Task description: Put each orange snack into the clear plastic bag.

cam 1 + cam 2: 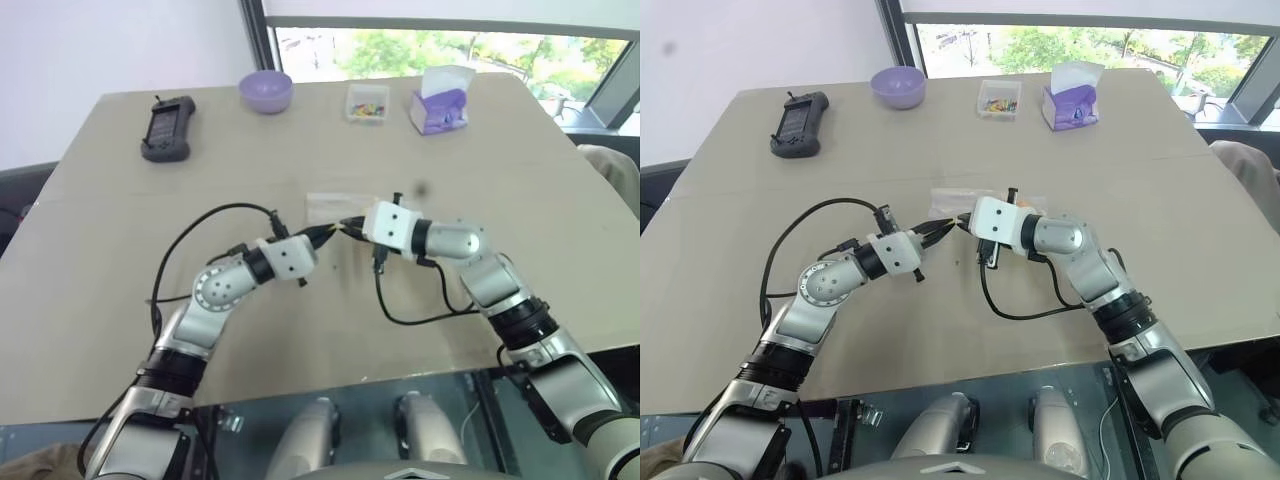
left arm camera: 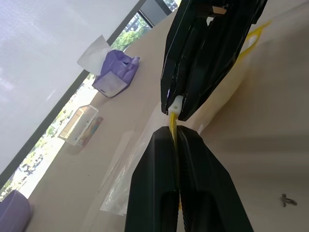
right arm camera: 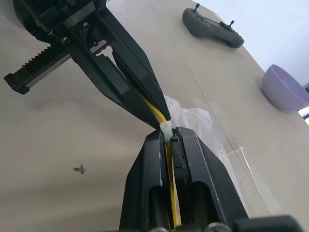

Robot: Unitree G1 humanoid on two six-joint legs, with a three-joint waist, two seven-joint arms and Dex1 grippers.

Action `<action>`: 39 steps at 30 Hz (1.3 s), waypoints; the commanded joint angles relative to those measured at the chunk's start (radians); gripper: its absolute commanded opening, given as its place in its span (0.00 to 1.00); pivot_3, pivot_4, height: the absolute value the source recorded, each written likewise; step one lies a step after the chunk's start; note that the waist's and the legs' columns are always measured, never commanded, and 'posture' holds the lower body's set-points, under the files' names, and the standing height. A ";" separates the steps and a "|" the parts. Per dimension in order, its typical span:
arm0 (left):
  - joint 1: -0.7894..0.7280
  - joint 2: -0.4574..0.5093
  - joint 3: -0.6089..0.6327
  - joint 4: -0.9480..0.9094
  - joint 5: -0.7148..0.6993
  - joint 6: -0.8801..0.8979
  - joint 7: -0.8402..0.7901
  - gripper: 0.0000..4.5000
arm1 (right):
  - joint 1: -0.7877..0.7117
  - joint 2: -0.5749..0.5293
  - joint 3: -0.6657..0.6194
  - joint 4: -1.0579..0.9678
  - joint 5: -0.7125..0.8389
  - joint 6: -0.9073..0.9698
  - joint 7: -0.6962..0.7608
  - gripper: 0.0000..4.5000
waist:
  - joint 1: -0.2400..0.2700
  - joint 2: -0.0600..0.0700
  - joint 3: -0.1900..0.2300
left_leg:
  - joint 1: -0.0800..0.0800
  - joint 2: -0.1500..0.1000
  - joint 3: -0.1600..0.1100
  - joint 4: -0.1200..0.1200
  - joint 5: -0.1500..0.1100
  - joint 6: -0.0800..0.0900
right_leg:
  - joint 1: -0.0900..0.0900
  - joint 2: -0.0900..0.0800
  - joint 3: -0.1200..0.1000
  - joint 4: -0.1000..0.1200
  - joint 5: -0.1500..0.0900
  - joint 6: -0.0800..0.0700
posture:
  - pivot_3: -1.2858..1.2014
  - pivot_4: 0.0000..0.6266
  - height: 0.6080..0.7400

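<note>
Now the clear plastic bag (image 1: pixel 975 203) holds an orange snack (image 1: pixel 1023 203).

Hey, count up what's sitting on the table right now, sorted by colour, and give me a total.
Purple: 2, the bowl and the tissue box
Black: 1, the handheld controller
Clear: 2, the small box of coloured bits and the plastic bag with its yellow seal strip
Total: 5
</note>
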 commanded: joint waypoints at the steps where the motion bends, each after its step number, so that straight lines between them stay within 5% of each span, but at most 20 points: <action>1: 0.008 0.004 0.009 0.007 0.004 -0.024 0.013 0.00 | -0.034 0.002 -0.015 -0.042 0.009 -0.018 -0.001 0.00 | 0.000 0.000 0.000 | 0.000 0.000 0.000 0.000 0.000 0.000 | 0.000 0.000 0.000 0.000 0.000 0.000 | 0.52 0.24 1.00; 39: 0.030 0.011 0.087 0.038 -0.029 -0.069 0.089 0.00 | 0.095 -0.222 -0.071 -0.036 -0.064 -0.012 -0.052 0.00 | 0.004 0.000 0.000 | 0.000 0.000 0.000 0.000 0.000 0.000 | 0.000 0.000 0.000 -0.001 0.000 0.000 | 0.52 0.24 1.00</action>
